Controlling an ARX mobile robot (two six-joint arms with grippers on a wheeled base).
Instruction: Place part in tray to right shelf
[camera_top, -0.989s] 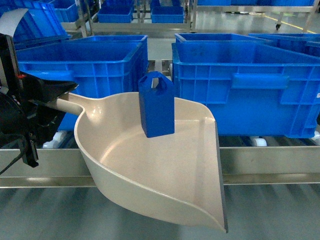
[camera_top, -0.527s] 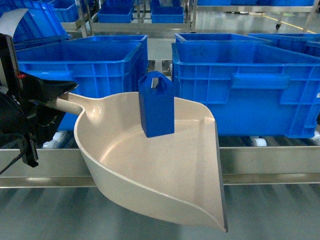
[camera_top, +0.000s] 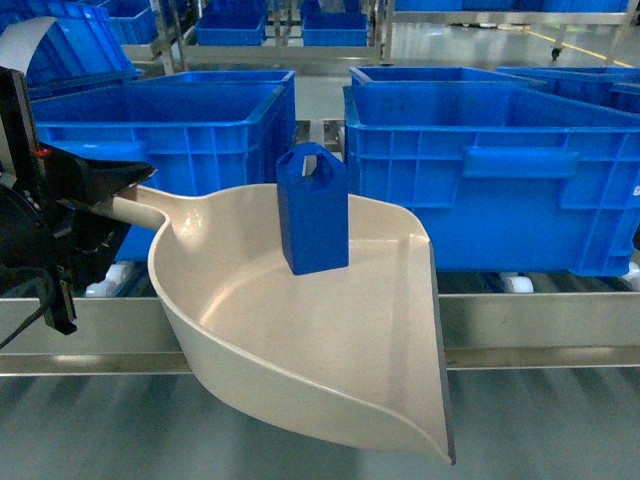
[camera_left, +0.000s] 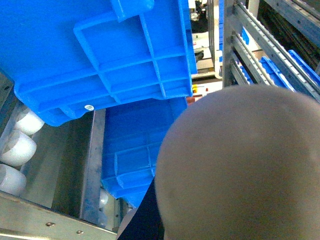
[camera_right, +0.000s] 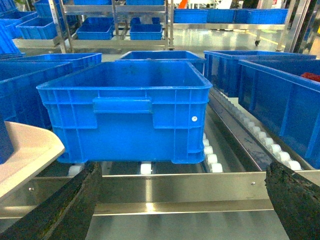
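Observation:
The bright-blue part (camera_top: 313, 210) stands upright inside the cream tray (camera_top: 330, 340), toward its back wall. At the left of the head view my left gripper (camera_top: 112, 200) is shut on the tray's handle (camera_top: 140, 208), holding the tray in the air in front of the right shelf's steel front rail (camera_top: 540, 325). The tray's blurred underside (camera_left: 240, 165) covers the lower right of the left wrist view. My right gripper (camera_right: 182, 200) is open and holds nothing, facing the rail (camera_right: 175, 187). An edge of the tray (camera_right: 25, 150) and a sliver of the part (camera_right: 4, 142) show at the left of the right wrist view.
Large blue crates (camera_top: 490, 170) (camera_top: 170, 130) sit on the shelf's white rollers (camera_right: 210, 157) just behind the tray. More crates (camera_right: 280, 95) stand to the right, beyond a metal divider (camera_right: 235, 140). Further racks with crates are in the background.

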